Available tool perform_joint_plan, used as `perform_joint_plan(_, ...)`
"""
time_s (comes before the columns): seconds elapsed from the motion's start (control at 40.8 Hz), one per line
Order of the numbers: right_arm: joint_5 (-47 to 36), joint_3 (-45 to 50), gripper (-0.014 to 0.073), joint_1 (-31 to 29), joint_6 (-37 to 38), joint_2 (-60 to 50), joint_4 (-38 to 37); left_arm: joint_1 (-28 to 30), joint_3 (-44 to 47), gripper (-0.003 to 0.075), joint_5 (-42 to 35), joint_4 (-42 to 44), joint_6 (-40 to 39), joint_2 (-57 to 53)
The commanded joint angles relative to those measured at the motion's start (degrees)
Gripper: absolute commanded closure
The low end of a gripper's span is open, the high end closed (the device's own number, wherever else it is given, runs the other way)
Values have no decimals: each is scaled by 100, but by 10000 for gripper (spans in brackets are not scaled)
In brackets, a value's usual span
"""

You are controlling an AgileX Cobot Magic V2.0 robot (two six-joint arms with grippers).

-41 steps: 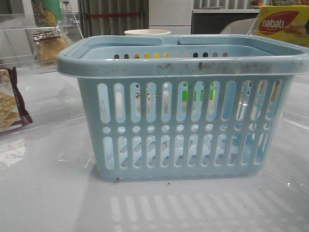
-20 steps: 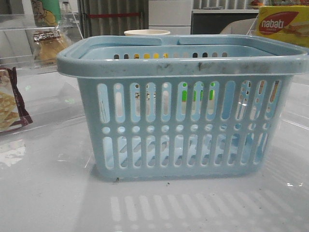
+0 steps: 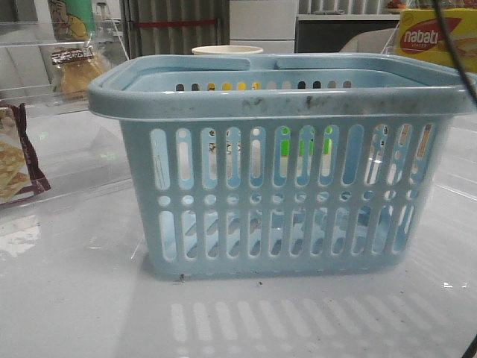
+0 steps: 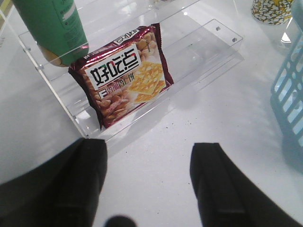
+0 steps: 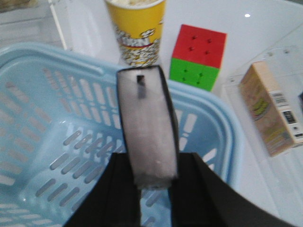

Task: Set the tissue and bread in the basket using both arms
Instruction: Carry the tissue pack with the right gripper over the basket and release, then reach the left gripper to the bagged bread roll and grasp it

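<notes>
The light-blue basket (image 3: 276, 101) stands in the middle of the table. In the right wrist view my right gripper (image 5: 154, 165) is shut on a pale tissue pack (image 5: 147, 123) with dark edges and holds it above the basket's inside (image 5: 47, 94). The bread (image 3: 74, 71), golden-brown in a clear bag, sits at the far left on a clear shelf. My left gripper (image 4: 149, 151) is open and empty over bare white table. The basket's side (image 4: 291, 94) shows at the edge of the left wrist view. No gripper shows in the front view.
A maroon cracker packet (image 4: 125, 75) and a green bottle (image 4: 52, 26) lie in a clear acrylic tray (image 4: 208, 42) ahead of the left gripper. A popcorn cup (image 5: 137, 26), a red-green cube (image 5: 196, 56) and a small carton (image 5: 272, 106) stand beyond the basket. A yellow Nabati box (image 3: 436, 37) is far right.
A thin black cable has come into the top right of the front view, and a dark bit at the bottom right corner. The basket and the other things have not moved.
</notes>
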Motion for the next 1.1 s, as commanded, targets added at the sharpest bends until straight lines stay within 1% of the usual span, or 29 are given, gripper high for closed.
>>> perform_joint_plan(0.0,-792,173,390,180,-3,-68,-16,-38,-169,267,-405,-17,2,0)
perform_joint_plan(0.098,-1059,393,367,275,-3,117,78,-38,-169,267,-405,-17,2,0)
perform_joint_plan(0.123,-1089,435,342,279,-3,165,122,-38,-169,267,-405,-17,2,0)
perform_joint_plan(0.196,-1099,455,220,279,-3,360,167,-38,-169,267,-405,-17,2,0)
perform_joint_plan(0.245,-1125,450,111,279,-3,443,167,-38,-169,267,-405,-17,2,0)
perform_joint_plan(0.319,-1151,444,13,279,-3,495,167,-38,-169,267,-405,-17,2,0)
perform_joint_plan(0.368,-1164,444,-8,279,-3,495,167,-38,-169,267,-405,-17,2,0)
perform_joint_plan(0.49,-1129,444,-8,279,-15,309,167,-38,-169,267,-419,-17,2,0)
perform_joint_plan(0.637,-885,525,-8,279,-191,-289,63,-38,-169,267,-499,-17,2,0)
perform_joint_plan(0.809,-872,1148,-8,279,-342,-1303,63,-38,-169,257,-744,-17,2,0)
perform_joint_plan(0.858,-872,1441,-8,279,-342,-1631,63,-38,-169,239,-855,-41,2,25)
perform_joint_plan(0.956,-872,1922,-8,279,-342,-2261,63,-38,-169,171,-1124,-122,2,171)
perform_joint_plan(1.029,-872,2294,-8,279,-342,-2664,63,-38,-258,128,-1150,-176,2,379)
perform_joint_plan(1.078,-872,2523,-8,279,-342,-2948,63,-62,-392,114,-1128,-194,2,609)
